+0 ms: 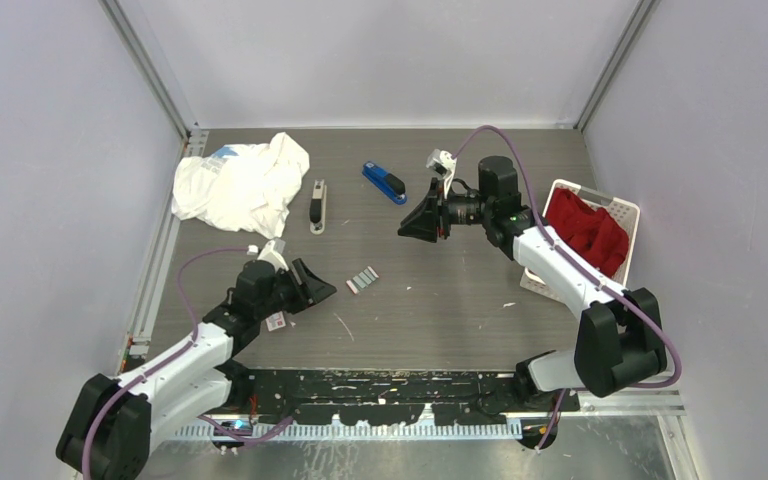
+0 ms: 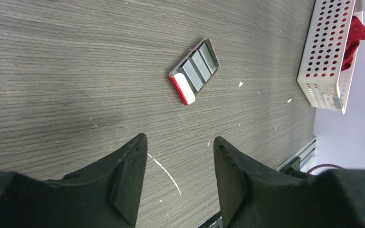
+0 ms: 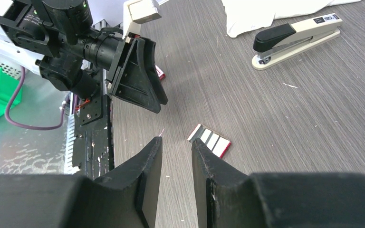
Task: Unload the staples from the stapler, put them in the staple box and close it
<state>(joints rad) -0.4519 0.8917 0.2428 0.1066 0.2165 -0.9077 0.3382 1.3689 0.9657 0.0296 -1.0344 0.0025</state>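
Two robot arms work over a grey wood-grain surface [image 1: 440,300] where a beige stapler [image 1: 317,207] with a black top lies shut on its base, seen from above and from both wrist cameras. The staples [image 2: 200,65], short silvery-grey strips, lie side by side in a small open flat box [image 2: 180,88] with a white-and-red end. The box rests on the surface nearer the arm bases than the beige stapler and a little to its right, well apart from it. The left gripper [image 1: 326,290] hangs low near the box, on the near-left side of the beige stapler, its fingers [image 2: 128,175] standing apart with only bare surface between them. They touch neither the box nor the strips. The right gripper [image 1: 406,230] is raised to the right of the beige stapler and points back towards it, its fingers [image 3: 147,180] parted by a narrow gap and holding nothing. A crumpled white cloth [image 1: 240,185] lies just beside the beige stapler on its left. A blue stapler [image 1: 384,182] sits to its right and slightly farther back. A white perforated basket [image 1: 625,212] holding a red cloth [image 1: 585,228] stands well apart from the beige stapler, at the right edge of the surface. Small pale specks dot the wood grain around the box.
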